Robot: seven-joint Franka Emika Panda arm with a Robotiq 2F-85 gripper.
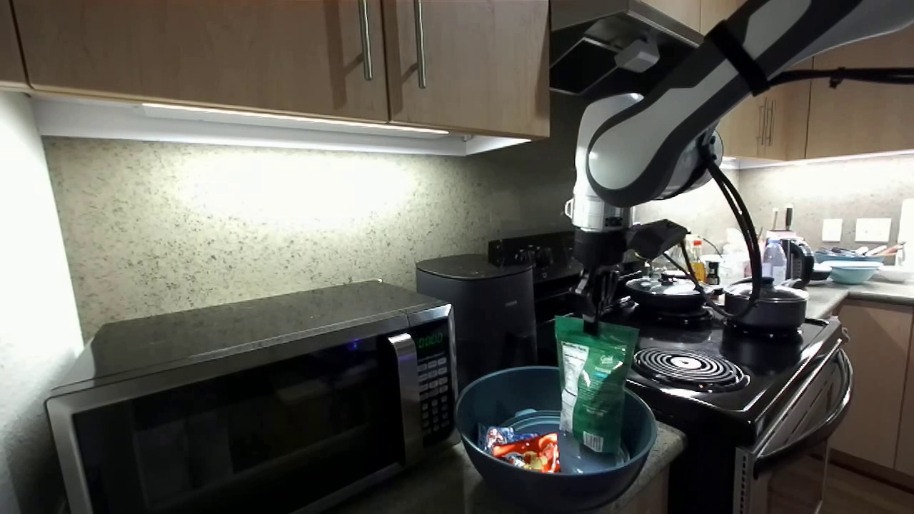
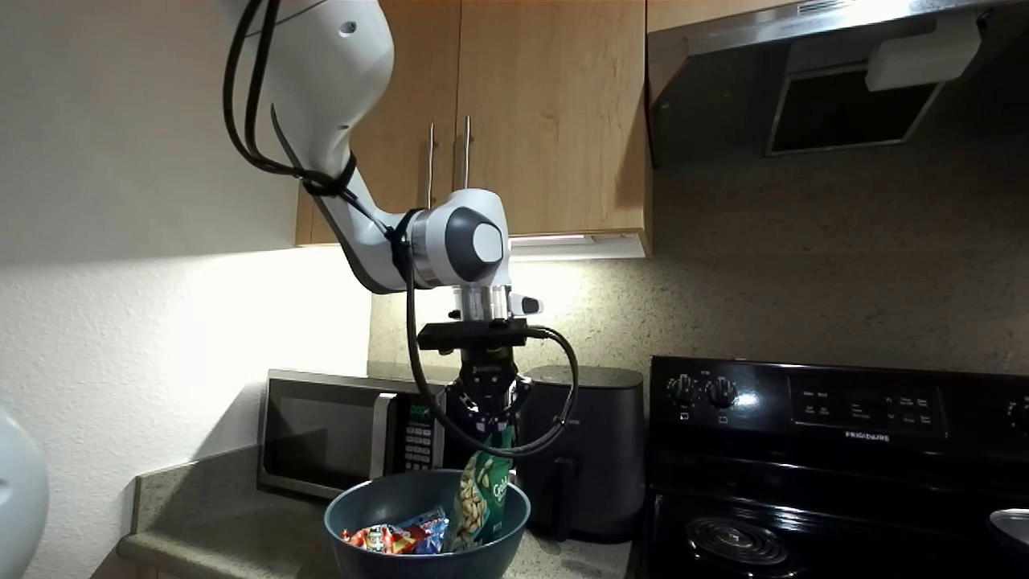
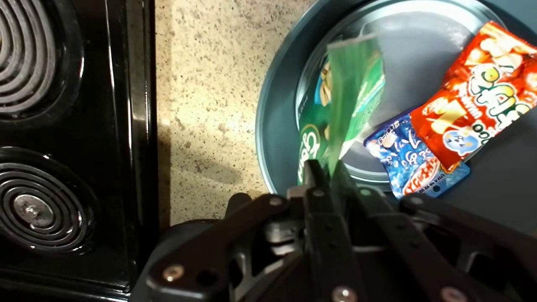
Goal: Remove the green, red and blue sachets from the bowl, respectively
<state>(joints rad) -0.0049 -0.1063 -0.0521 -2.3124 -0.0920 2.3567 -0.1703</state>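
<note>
In an exterior view the arm comes in from the upper right corner, slopes down to the left and turns at the wrist, so that the gripper points straight down, right of centre. In an exterior view it slants down from the upper left, a cable looping round the wrist near mid-frame. The jaws are clamped on the top edge of the green sachet, which hangs upright with its lower part inside the bowl, low in both exterior views; whether its base touches the bowl I cannot tell. Its faces are split between views: a pale nutrition panel and a barcode show in an exterior view, printed nuts in an exterior view. Only the wrist view shows plainly how the red sachet, at the right of the frame, overlaps the blue sachet to its lower left, both in the bowl. The green sachet is tall and deep green, its top edge blurred in the wrist view; the red one is bright, with pale lettering; the blue one bears white writing
</note>
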